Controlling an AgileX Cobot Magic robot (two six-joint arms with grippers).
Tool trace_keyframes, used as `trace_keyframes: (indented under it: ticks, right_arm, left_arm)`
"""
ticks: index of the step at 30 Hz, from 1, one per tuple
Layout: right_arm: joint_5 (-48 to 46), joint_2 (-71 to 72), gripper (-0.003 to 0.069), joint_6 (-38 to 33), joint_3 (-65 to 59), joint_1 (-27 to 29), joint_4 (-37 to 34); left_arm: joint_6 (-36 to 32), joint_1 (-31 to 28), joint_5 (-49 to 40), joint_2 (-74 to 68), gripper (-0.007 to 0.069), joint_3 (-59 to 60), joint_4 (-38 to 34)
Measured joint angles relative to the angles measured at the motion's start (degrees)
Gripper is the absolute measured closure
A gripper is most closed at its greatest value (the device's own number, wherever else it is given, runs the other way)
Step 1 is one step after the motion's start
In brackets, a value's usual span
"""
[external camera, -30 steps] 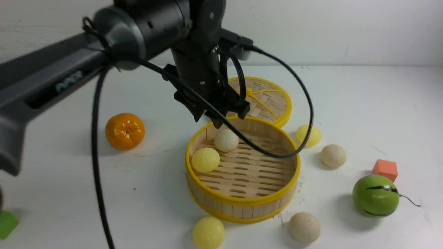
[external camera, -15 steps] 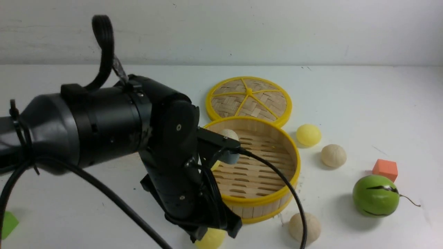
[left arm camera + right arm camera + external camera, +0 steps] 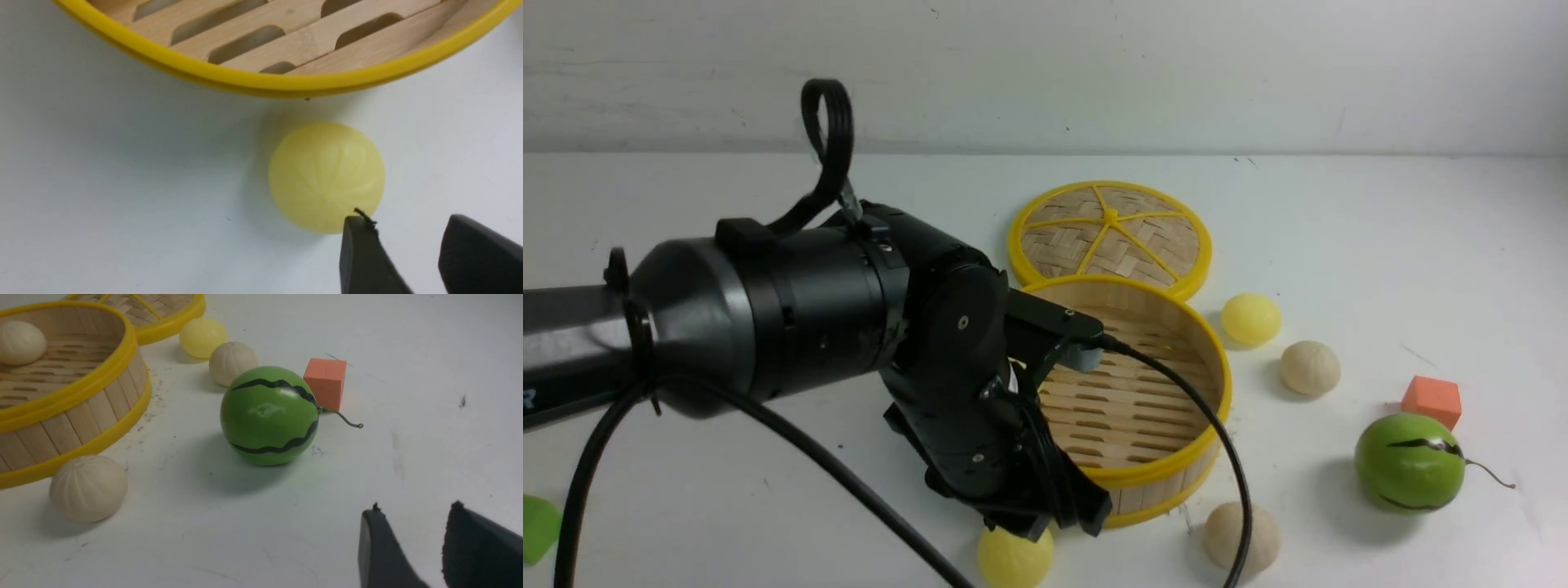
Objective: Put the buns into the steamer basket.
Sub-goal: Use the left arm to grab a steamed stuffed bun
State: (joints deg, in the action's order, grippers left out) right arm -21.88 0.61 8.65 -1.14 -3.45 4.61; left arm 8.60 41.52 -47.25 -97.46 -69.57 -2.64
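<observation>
Hovering my left tool (image 3: 404, 222) over the white worktop (image 3: 102, 183), fingers (image 3: 361, 257) parted and empty. The smooth pale yellow round bun (image 3: 327, 175) rests just outside the rim of the round bamboo steamer basket (image 3: 261, 83), lying between that rim and my fingertips, not yet between them.

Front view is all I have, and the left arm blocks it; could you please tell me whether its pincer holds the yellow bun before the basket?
Observer: No; the left pincer is open and empty, the yellow bun beside one fingertip, not between them.
Operator: Does that bun touch the steamer basket?
Observer: No, bare table shows between it and the rim.
Operator: Is anything inside?
Observer: Right wrist view shows one beige bun lying inside.
</observation>
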Motion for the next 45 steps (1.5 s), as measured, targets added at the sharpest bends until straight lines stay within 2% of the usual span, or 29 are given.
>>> trace_keyframes:
  ticks: [7,18,31,45]
  right_arm:
    - [0.00,0.00,0.0418,0.00,0.00,0.00,0.00]
    - [0.00,0.00,0.0418,0.00,0.00,0.00,0.00]
    - [0.00,0.00,0.0418,0.00,0.00,0.00,0.00]
    - [0.00,0.00,0.0418,0.00,0.00,0.00,0.00]
  left_arm:
    - [0.08,0.00,-0.36,-1.06,0.0356,0.27,0.00]
    - [0.13,0.00,5.08,-1.34,0.0356,3.56,0.29]
    - [0.26,0.00,7.10,-5.78,0.0356,3.63,2.64]
    - [0.26,0.00,5.46,-4.38,0.0356,2.71,3.25]
